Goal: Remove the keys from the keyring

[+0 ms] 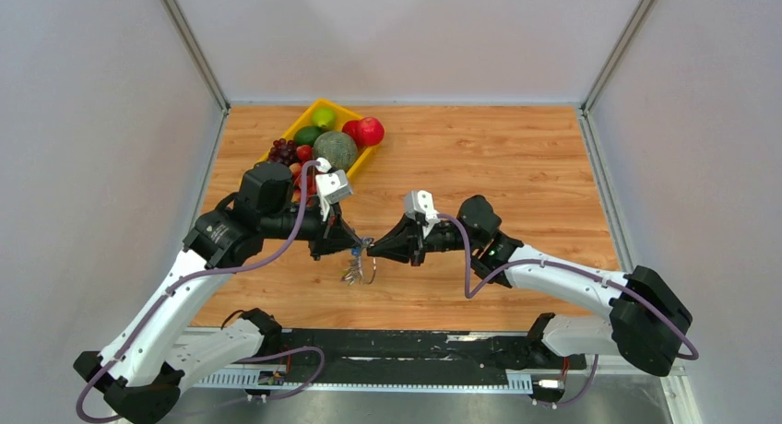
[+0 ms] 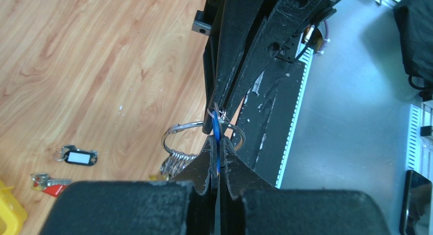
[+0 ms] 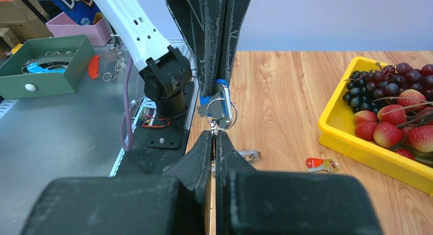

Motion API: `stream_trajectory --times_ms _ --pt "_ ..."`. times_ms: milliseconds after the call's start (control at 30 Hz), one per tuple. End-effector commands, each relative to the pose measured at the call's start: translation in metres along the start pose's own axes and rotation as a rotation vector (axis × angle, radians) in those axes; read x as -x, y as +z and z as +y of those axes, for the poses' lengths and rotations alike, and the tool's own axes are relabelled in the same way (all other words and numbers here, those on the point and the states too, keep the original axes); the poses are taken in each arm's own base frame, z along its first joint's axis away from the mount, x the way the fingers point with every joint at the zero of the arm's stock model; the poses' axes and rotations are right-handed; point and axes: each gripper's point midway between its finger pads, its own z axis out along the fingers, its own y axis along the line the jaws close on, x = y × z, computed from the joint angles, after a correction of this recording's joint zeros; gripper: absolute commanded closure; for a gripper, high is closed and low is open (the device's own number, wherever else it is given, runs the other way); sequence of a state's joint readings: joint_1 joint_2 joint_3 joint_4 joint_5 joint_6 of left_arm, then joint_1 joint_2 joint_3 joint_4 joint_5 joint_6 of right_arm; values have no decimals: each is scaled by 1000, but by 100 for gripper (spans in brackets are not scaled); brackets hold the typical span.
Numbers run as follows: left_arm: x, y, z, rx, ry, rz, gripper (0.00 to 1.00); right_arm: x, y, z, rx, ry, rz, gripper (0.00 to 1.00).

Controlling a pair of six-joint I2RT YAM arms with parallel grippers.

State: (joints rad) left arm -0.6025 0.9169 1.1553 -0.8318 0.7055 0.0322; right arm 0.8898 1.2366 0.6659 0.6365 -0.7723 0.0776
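Wooden table [image 1: 516,166], keyring [image 2: 179,125] toward near edge

The thin silver keyring [image 2: 179,126] hung tilted between the closed tips of the left gripper [image 2: 216,145] and right gripper [image 2: 218,108]. Its silver keys [image 2: 173,161] dangled bunched beneath, one blue-tagged.

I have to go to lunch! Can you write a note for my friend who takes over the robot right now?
Left gripper: shut on the blue tag.
Right gripper: shut, seemingly on the keyring.
The two meet tip to tip above the table, with the bunch of keys hanging from the ring.
Done: a red-tagged key and a dark-tagged key lie loose on the table.
Left: free the blue one, then the rest of the bunch.
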Motion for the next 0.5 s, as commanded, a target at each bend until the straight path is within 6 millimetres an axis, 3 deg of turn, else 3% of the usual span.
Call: stream_trajectory --times_ms 0,267,300,333,367,400,433,467 --pt "26 -10 -7 12 87 -107 100 14 5 2 25 2 3 100" --pt "9 5 7 49 50 -183 100 28 -1 -1 -53 120 85 100" --pt "17 3 6 51 77 -237 100 30 -2 0 -52 139 94 100" --pt "7 9 11 58 45 -235 100 32 -2 2 -51 160 103 100" --pt "14 7 10 62 73 -287 100 33 -3 3 -51 177 113 100" --pt "3 12 15 73 48 -283 98 35 -3 4 -53 191 124 100" --pt "9 9 15 79 72 -325 94 35 -4 4 -59 206 136 100" --pt "2 13 20 92 52 -324 92 35 -5 4 -70 223 151 100"
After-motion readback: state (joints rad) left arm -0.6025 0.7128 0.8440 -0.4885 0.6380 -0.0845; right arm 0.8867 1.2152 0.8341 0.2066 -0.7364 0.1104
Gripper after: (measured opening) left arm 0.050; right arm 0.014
